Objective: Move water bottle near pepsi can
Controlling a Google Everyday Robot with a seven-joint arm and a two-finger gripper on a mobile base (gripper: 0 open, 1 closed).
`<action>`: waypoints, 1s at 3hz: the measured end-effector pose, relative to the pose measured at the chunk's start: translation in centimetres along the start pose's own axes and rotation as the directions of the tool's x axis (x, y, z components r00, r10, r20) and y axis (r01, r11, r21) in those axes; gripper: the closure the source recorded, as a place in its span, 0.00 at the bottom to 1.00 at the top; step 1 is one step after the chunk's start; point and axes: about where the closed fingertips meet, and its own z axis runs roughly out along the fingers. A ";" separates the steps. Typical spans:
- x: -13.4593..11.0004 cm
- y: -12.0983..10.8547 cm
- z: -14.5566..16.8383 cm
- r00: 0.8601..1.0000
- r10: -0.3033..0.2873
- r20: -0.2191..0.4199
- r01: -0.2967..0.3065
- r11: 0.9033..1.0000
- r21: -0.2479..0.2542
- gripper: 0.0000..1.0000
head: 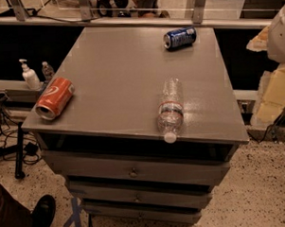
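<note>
The gripper is partly in view, open and empty; it is the pale bulky shape (280, 31) at the upper right edge. The water bottle (170, 109) lies on its side on the grey cabinet top (111, 55), white cap at the front edge. The pepsi can (180, 38) lies on its side at the far edge, well apart from it. An orange-red can (54, 98) lies at the left front corner, a white pump bottle (29, 75) stands on a ledge beyond
</note>
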 end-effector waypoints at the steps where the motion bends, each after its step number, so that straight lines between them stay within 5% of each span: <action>1: 0.0 0.0 0.0 1.000 0.000 0.000 0.000 1.000 0.000 0.00; 2: -2.0 -0.9 0.9 0.995 -0.085 0.050 0.084 0.996 0.016 0.00; 3: -5.4 -1.6 3.3 0.966 -0.224 0.130 0.221 0.975 0.036 0.00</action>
